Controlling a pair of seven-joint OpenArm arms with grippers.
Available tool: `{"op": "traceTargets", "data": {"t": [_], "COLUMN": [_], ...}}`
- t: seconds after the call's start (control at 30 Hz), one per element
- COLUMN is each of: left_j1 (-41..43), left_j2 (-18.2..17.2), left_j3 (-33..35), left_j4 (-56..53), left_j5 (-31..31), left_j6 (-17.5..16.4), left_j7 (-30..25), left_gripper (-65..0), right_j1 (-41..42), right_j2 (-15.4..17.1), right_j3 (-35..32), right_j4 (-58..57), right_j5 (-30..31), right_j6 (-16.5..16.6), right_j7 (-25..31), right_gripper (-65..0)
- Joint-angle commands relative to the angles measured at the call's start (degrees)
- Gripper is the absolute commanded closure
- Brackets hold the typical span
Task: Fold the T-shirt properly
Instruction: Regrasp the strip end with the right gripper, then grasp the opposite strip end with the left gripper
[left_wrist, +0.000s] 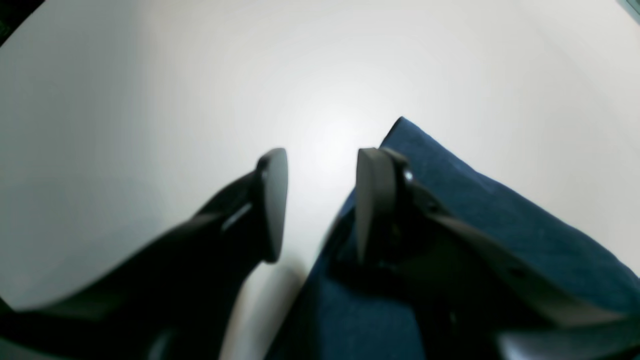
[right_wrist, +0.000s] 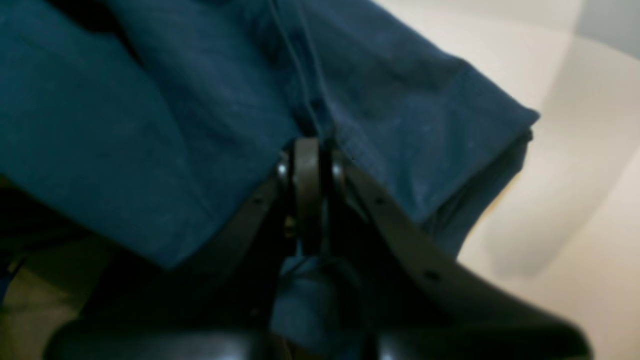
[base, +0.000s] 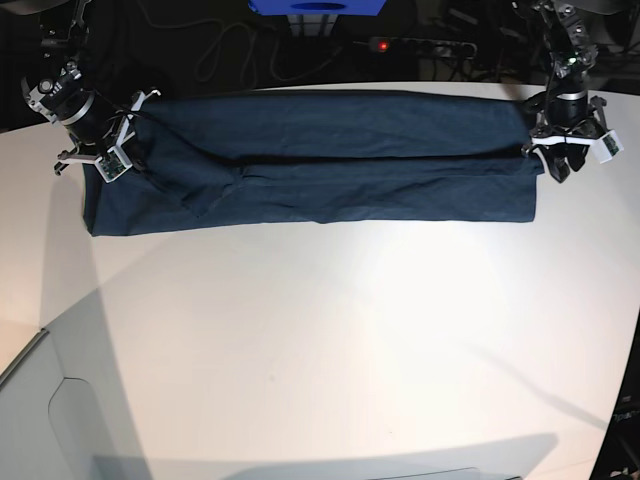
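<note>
Two arms (base: 85, 115) at opposite ends of the T-shirt (base: 320, 170).

Navy T-shirt (base: 330, 170), folded lengthwise into long flat band, lying crosswise

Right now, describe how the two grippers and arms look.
Both are black. The left gripper has two flat, rounded-tip fingers on angled black links. The right gripper has the same black links with small silvery pins at the tips. In the base view, each wrist carries white blocks with tiny green marks.
</note>
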Motion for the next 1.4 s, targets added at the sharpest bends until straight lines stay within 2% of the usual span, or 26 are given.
{"op": "traceTargets", "data": {"t": [0.0,0.1,0.2,0.33,0.43,0.63,0.73,0.87,1.13,1.37], "left_j1": [0.2,0.2,0.2,0.2,0.2,0.1,0.1,0.0,-0.2,1.5], "left_j2": [-0.6,-0.6,-0.6,-0.6,-0.6,-0.8,-1.5,-1.7,-2.8,-2.3], "left_j3": [-0.3,-0.3,-0.3,-0.3,-0.3,0.0,0.3,0.4,5.5,4.1], "left_j4": [1.2,1.3,1.3,1.3,1.3,0.6,0.6,-0.7,-3.9,4.2], "left_j5": [-0.3,-0.3,-0.3,-0.3,-0.3,-0.3,-0.3,-0.3,-0.3,-0.4], "left_j6": [-0.2,-0.2,-0.2,-0.2,-0.2,-0.2,-0.2,-0.3,-0.3,-0.3], "left_j7": [-1.2,-1.1,-1.1,-1.1,-1.1,-1.1,-1.0,-1.0,-1.1,-1.1], "left_gripper": [-22.1,-22.1,-22.1,-22.1,-22.6,-31.5,-32.9,-33.1,-32.9,-32.8], "right_j1": [0.0,0.0,-0.3,-0.4,-0.3,1.4,2.4,3.1,3.9,3.8], "right_j2": [0.8,0.7,0.5,-4.1,-6.4,-6.5,-6.5,-6.5,-6.3,-6.3], "right_j3": [0.3,0.5,1.9,7.2,8.1,3.8,3.3,3.3,3.2,3.2], "right_j4": [0.9,1.5,4.1,8.2,8.6,1.0,-2.6,-5.8,-7.5,-7.5], "right_j5": [0.2,-1.5,-1.7,-1.7,-1.7,-1.7,-1.7,-1.7,-1.7,-1.7], "right_j6": [0.8,0.8,0.8,0.8,0.8,0.8,0.8,0.8,0.8,0.8], "right_j7": [1.1,1.3,1.4,1.1,1.1,1.2,1.2,1.5,1.5,1.5], "right_gripper": [-9.2,-18.6,-22.1,-22.0,-22.0,-22.0,-22.0,-22.0,-22.0,-22.0]}}
